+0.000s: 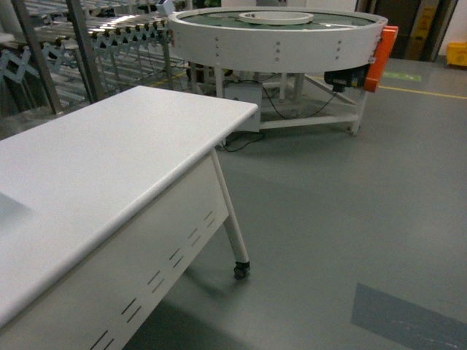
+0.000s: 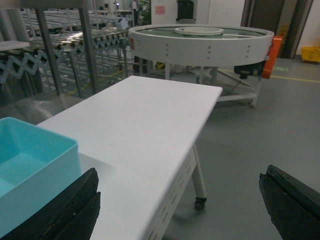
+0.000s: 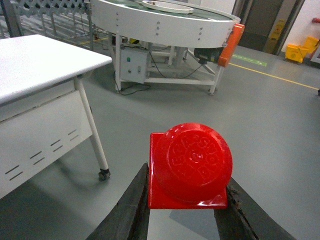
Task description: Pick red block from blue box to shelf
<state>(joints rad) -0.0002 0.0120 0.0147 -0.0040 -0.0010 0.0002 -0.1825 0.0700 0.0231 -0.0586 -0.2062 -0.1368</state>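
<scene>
My right gripper (image 3: pixel 186 192) is shut on the red block (image 3: pixel 189 167), its round stud facing the wrist camera, held in the air over the grey floor to the right of the white table. The blue box (image 2: pixel 30 172), a pale turquoise tray, sits on the table at the left of the left wrist view. Beside it my left gripper (image 2: pixel 180 200) stands open with nothing between its fingers. The shelf (image 1: pixel 73 44) of grey steel uprights stands behind the table at the far left. Neither gripper shows in the head view.
A white table (image 1: pixel 109 168) on castors fills the left of the head view. Behind it stands a large round white conveyor (image 1: pixel 277 36) with an orange motor cover (image 1: pixel 383 55). Grey floor (image 1: pixel 350 204) stretches to the right. A yellow bucket (image 1: pixel 457 52) is far back.
</scene>
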